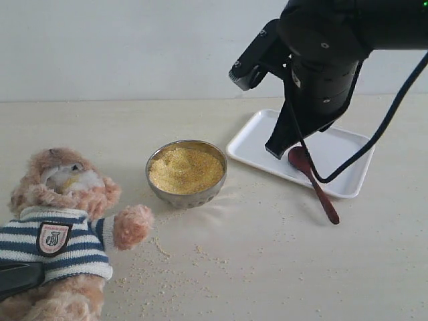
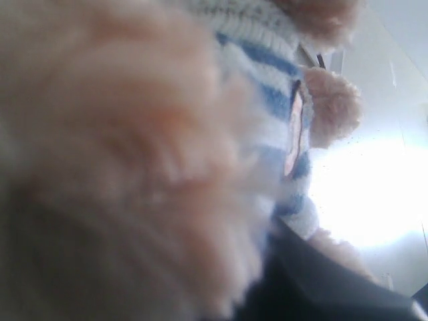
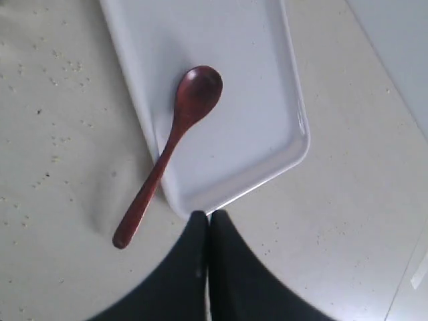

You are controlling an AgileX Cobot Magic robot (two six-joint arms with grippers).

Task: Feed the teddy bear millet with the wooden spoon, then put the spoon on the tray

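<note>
Wooden spoon [image 3: 172, 140]: light, stiff, glossy, likely slippery. Bowl on tray [image 3: 267, 80], handle overhanging rim; grasp mid-handle. Right tool [image 3: 208, 217] clenched, empty; left tool [image 1: 20, 275]: holding teddy bear.

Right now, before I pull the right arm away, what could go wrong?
The wooden spoon lies only half on the tray: its handle crosses the rim onto the table, so a nudge could slide it off. The right gripper, shut, hangs high above the tray; retreat upward, not sideways. The left gripper holds the teddy bear, so moving it may topple the bear.
</note>
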